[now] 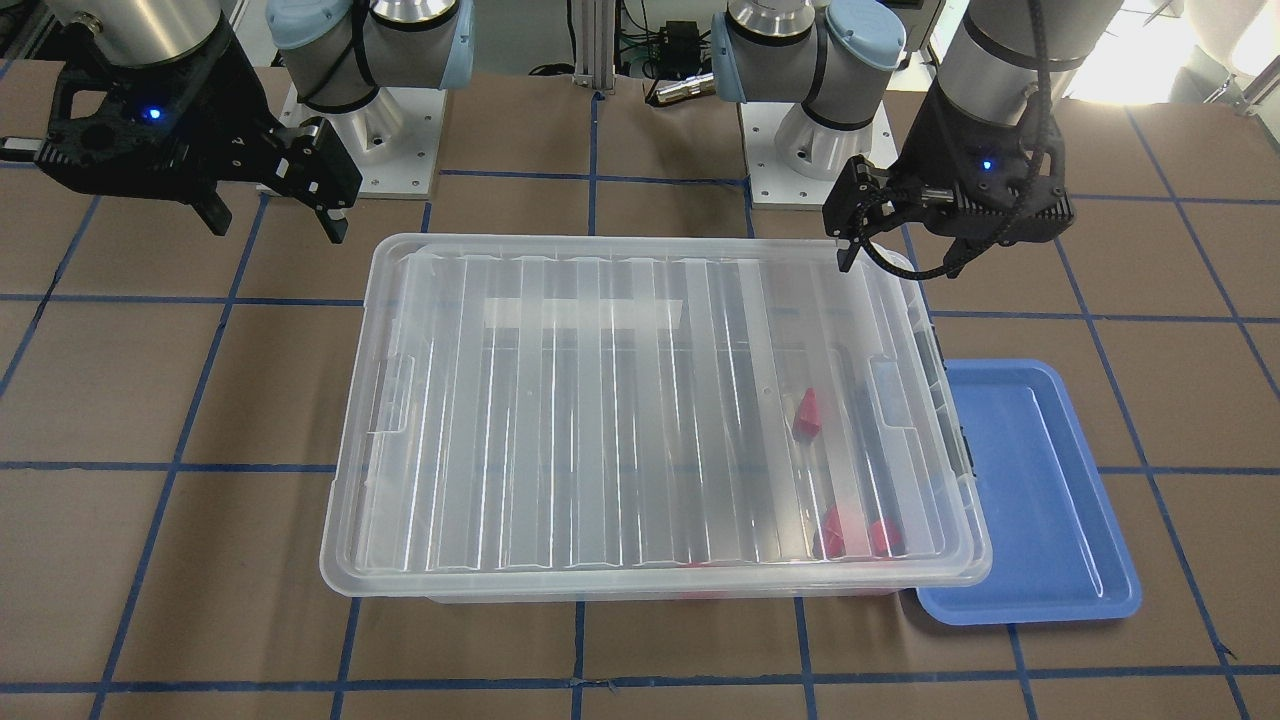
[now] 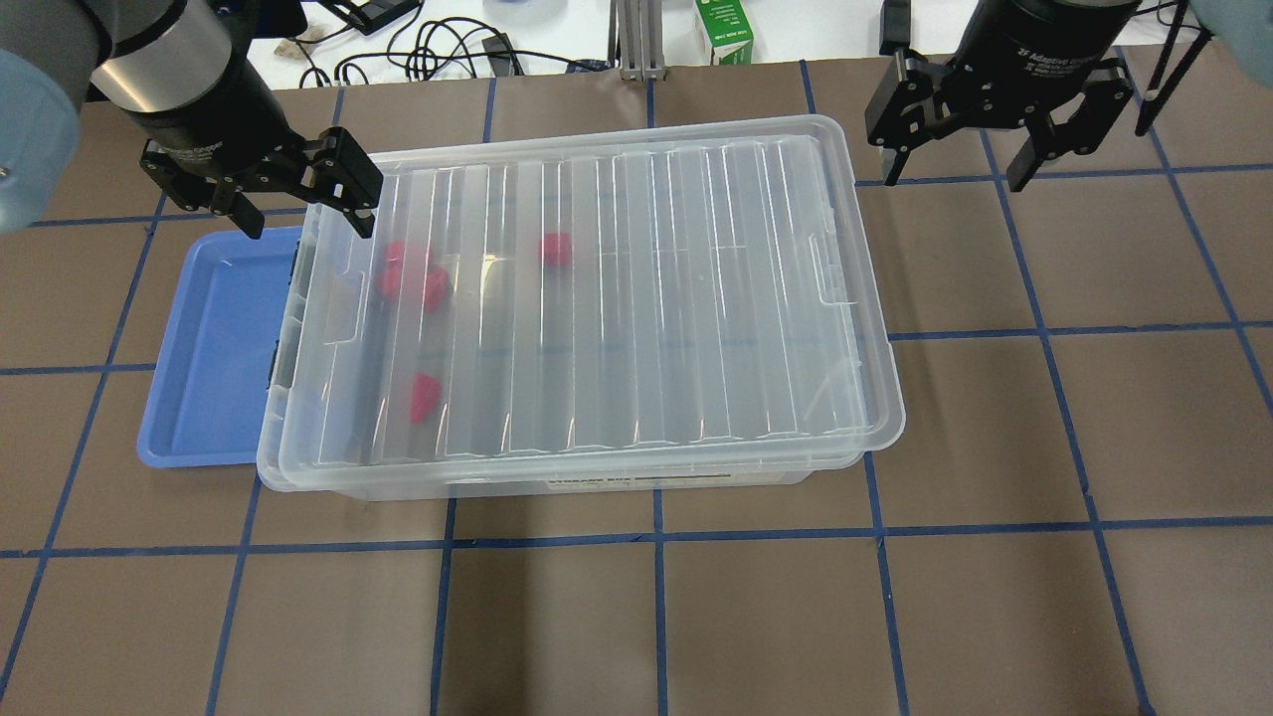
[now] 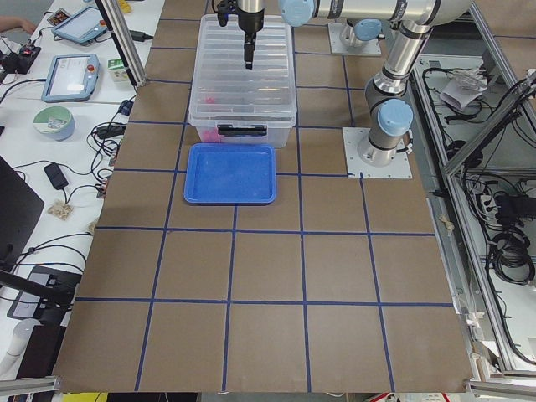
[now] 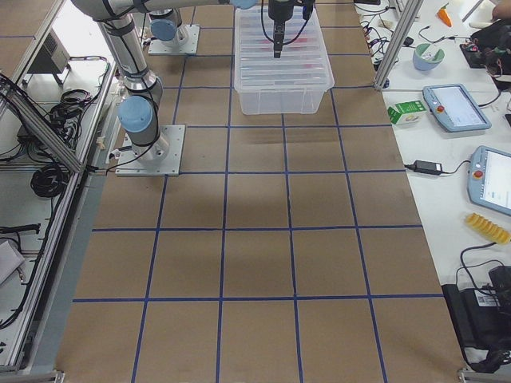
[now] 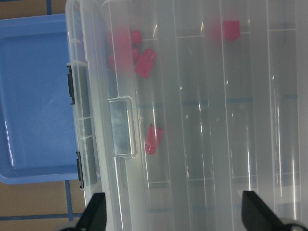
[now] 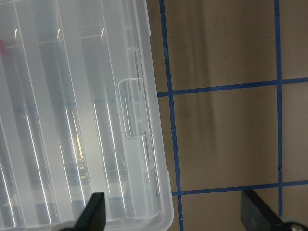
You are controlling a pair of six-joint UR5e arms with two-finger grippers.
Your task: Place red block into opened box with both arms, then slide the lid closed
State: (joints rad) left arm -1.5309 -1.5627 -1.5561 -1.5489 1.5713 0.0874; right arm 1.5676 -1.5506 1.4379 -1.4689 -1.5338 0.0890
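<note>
left gripper (image 2: pixel 298 204): fingers spread, holding nothing. It hovers over the middle of the lid's left end and is not touching it.
right gripper (image 2: pixel 955 164): fingers spread, empty. It hangs over the middle of the lid's right edge and clear of it.
lid: the flat ribbed clear plastic lid (image 2: pixel 636 298) lies on top of the box. Its long axis runs left-right between my two grippers.
box: the large clear plastic storage box (image 2: pixel 597 484) sits below both grippers.
red block: the small glossy red block (image 2: pixel 426 398) is inside the box under the lid, at my left end, below the left gripper and nearer my base.
other reds: a huddle of similar red blocks (image 2: pixel 408 278) sits almost under the left gripper.
blue tray: the shallow blue plastic tray (image 2: pixel 199 378) is beside the box's left end.
key relation: the lid looks shifted slightly right, with a strip of box rim and its latches showing at the left end. The right gripper is the one sitting above the overhanging end.
next, my guess: the block step looks done. What's left is to nudge the lid leftward along its long axis.
</note>
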